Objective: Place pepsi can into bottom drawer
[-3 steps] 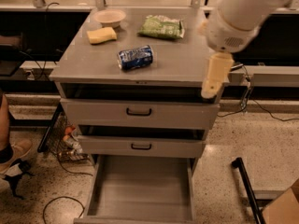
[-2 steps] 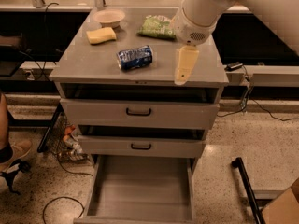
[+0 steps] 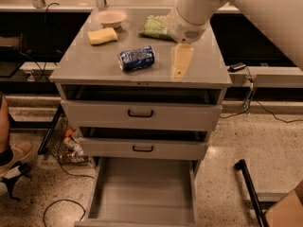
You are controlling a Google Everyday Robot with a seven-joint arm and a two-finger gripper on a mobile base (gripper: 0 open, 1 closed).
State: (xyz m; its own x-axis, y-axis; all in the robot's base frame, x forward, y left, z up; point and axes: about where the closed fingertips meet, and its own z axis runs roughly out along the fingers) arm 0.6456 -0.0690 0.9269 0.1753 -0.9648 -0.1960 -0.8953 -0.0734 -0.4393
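The pepsi can (image 3: 136,58) lies on its side on the cabinet's top surface (image 3: 206,67), its long axis running roughly across the view. The bottom drawer (image 3: 142,195) stands pulled out far below. The pincer (image 3: 181,60) hangs over the same surface just beside the can, to its right in the view and not touching it. The pincer is released.

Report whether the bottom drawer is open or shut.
Open: the bottom drawer is pulled out, its grey inside showing. The end effector hangs over the cabinet top, beside the pepsi can.
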